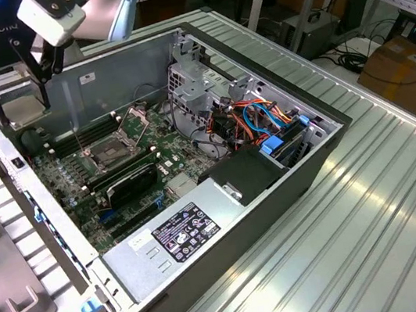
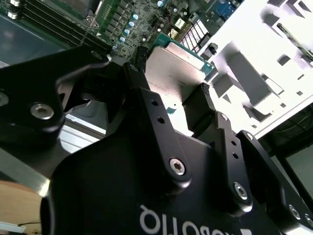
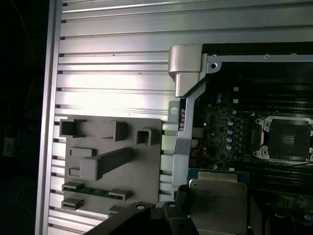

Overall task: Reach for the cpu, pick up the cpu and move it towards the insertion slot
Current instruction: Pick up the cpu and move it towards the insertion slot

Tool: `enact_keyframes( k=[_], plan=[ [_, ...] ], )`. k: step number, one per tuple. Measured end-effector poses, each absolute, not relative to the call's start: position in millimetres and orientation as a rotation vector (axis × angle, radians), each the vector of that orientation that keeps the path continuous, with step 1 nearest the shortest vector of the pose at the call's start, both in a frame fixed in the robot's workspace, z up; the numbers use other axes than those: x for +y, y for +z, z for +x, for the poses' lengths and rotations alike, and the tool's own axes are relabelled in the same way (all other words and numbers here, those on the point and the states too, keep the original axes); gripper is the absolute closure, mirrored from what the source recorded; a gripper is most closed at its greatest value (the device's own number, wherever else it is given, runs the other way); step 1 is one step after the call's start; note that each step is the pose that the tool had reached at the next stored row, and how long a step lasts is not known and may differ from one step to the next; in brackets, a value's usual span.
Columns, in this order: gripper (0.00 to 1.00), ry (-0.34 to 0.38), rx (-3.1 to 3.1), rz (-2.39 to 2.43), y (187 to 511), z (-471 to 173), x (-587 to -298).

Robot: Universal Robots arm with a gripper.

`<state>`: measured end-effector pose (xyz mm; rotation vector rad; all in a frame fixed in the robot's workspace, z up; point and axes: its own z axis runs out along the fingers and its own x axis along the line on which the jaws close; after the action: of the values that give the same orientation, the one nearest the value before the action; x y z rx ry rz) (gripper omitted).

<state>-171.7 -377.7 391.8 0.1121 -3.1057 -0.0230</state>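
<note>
One gripper (image 1: 16, 91) is closed on one cpu (image 2: 177, 73), held flat between its two fingers (image 2: 146, 105). Below and beside it sits one open computer case (image 1: 291, 182) holding one insertion slot (image 1: 109, 149) (silver-framed, with a dark centre). On the gripper's other side lies one grey fixture tray (image 3: 110, 166), and one cardboard box (image 1: 405, 73) stands well away.

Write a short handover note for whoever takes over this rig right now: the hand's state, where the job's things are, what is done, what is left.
Hand: shut on the cpu, fingers on opposite edges, raised over the case's rim at the exterior view's left.
Slot: on the board inside the case, frame open, no chip in it.
Done: reach and pick-up.
Left: carry the cpu across to the slot; in the first wrist view the cpu sits apart from the slot.
</note>
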Motion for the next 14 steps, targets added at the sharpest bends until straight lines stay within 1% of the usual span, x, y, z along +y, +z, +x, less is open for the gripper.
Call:
enact_keyframes(
  k=[14],
  plan=[
    [0.45,-0.021,-3.106,0.109,393.7,-124.7,-365.9]
  ],
)
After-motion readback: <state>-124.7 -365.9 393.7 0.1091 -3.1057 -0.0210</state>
